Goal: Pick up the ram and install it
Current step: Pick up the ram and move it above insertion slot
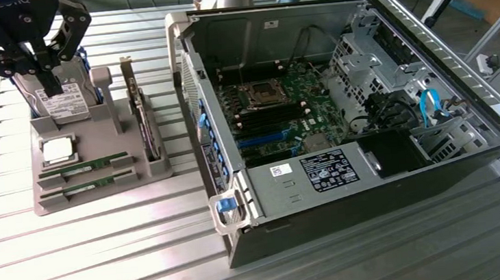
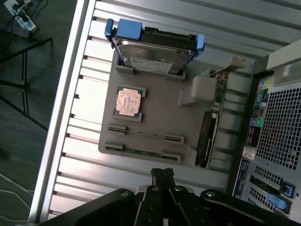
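Two ram sticks (image 1: 85,167), long, thin, green

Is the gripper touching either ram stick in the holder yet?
Apart. The exterior view shows the shut gripper up by the hard drive, while both ram sticks lie in their slots; bare grey holder shows between.

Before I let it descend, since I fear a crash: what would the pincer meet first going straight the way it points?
Likely the grey holder, around the ram stick lying in its nearest slot; the pincer aims down at that edge, but depth is unclear.
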{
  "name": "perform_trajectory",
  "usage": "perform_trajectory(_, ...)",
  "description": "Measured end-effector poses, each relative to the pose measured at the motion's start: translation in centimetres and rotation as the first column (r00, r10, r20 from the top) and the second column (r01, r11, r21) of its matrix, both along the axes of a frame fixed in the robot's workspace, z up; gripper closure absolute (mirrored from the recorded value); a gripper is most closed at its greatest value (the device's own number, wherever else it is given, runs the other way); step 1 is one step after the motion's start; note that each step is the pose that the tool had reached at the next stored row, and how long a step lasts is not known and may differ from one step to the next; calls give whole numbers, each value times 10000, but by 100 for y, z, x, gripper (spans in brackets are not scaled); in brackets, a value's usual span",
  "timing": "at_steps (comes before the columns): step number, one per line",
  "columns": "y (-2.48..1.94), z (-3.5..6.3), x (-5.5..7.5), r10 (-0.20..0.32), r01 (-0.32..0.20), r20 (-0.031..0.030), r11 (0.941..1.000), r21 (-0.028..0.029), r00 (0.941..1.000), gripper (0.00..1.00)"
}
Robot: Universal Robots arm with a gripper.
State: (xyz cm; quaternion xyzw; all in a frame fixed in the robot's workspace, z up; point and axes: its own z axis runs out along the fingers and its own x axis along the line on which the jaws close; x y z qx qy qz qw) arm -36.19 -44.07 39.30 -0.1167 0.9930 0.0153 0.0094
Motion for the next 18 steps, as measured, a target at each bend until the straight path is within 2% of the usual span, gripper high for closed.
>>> perform_trajectory(18,0,0,0,578,-578,-1,9983,-57,9983,89)
